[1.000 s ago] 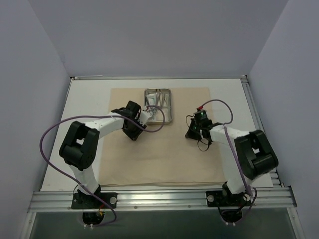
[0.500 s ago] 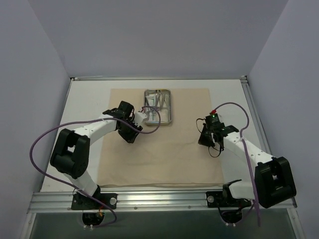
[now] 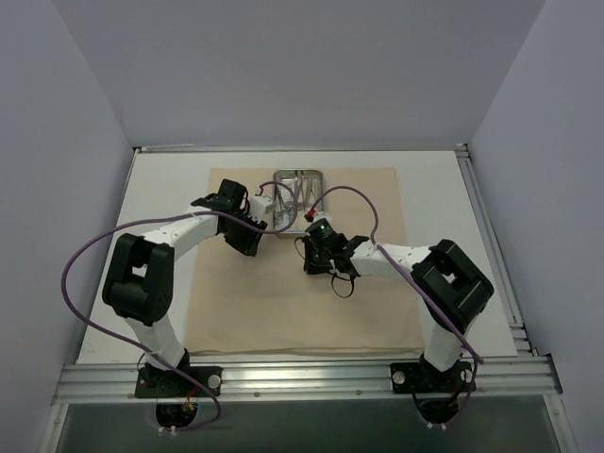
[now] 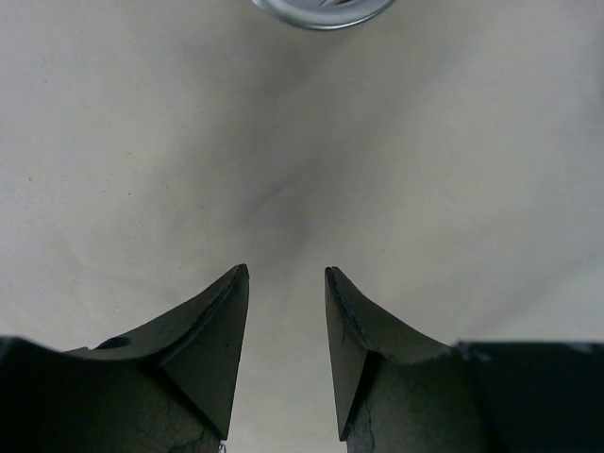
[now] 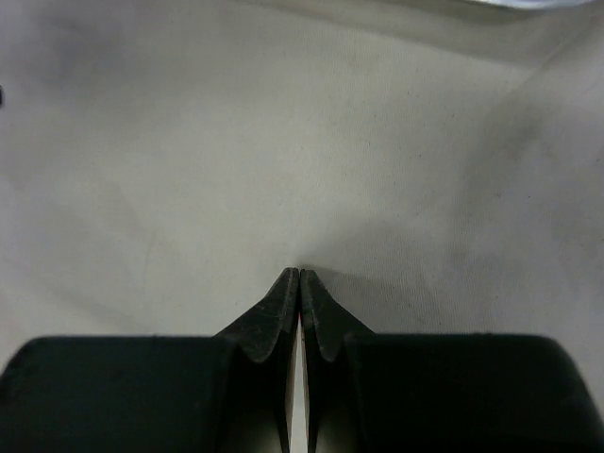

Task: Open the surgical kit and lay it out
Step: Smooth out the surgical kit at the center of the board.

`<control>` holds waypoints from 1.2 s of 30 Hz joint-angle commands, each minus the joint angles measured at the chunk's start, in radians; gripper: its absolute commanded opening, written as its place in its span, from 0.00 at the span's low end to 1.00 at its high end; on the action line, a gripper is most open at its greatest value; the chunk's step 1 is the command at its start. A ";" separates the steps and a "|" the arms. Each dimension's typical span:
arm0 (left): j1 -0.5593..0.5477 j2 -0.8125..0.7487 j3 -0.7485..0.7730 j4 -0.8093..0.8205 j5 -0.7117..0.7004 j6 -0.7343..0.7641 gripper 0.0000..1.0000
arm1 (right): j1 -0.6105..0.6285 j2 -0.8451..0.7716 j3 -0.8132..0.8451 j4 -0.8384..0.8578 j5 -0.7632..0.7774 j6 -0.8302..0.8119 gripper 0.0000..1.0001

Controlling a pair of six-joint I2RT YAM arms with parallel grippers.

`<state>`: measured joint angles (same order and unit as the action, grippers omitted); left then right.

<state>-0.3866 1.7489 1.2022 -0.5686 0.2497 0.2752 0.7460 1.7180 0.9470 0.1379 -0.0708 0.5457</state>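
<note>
The surgical kit's tan cloth wrap (image 3: 311, 307) lies spread flat on the table. On its far edge sits the shiny steel tray (image 3: 300, 189) with thin metal instruments inside, partly covered by a cable. My left gripper (image 3: 257, 225) hovers over the cloth (image 4: 142, 142) just left of the tray (image 4: 321, 9). Its jaws stand open in the left wrist view (image 4: 286, 272), with nothing between them. My right gripper (image 3: 312, 247) is just below the tray, shut (image 5: 299, 272), with its tips at the cloth (image 5: 189, 142). It holds nothing.
Bare white table (image 3: 165, 189) borders the cloth on both sides. A purple cable (image 3: 344, 192) from the right arm loops over the tray's right corner. An aluminium rail (image 3: 302, 373) runs along the near edge. Lavender walls enclose the table.
My right arm has swung left across the cloth, from its right side to just below the tray, staying shut. The left gripper has shifted slightly toward the far left.
</note>
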 commanded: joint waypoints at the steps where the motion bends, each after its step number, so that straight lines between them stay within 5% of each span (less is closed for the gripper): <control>1: 0.031 0.032 0.004 0.016 -0.001 -0.042 0.47 | 0.033 0.037 0.004 -0.026 0.068 -0.053 0.00; 7: 0.061 0.084 -0.009 0.018 -0.009 -0.056 0.47 | 0.128 0.075 -0.028 -0.174 0.051 -0.081 0.00; 14: 0.133 0.112 -0.013 0.016 0.013 -0.067 0.47 | 0.269 -0.058 -0.135 -0.423 -0.084 0.042 0.00; 25: 0.140 -0.028 -0.075 -0.013 0.060 0.031 0.48 | 0.409 -0.241 -0.185 -0.678 -0.188 0.209 0.00; 36: 0.152 -0.184 -0.115 -0.123 0.079 0.102 0.50 | 0.414 -0.138 0.067 -0.574 -0.044 0.077 0.00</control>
<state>-0.2474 1.5883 1.1030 -0.6445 0.3149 0.3435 1.1545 1.5547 0.9657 -0.4252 -0.1928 0.6655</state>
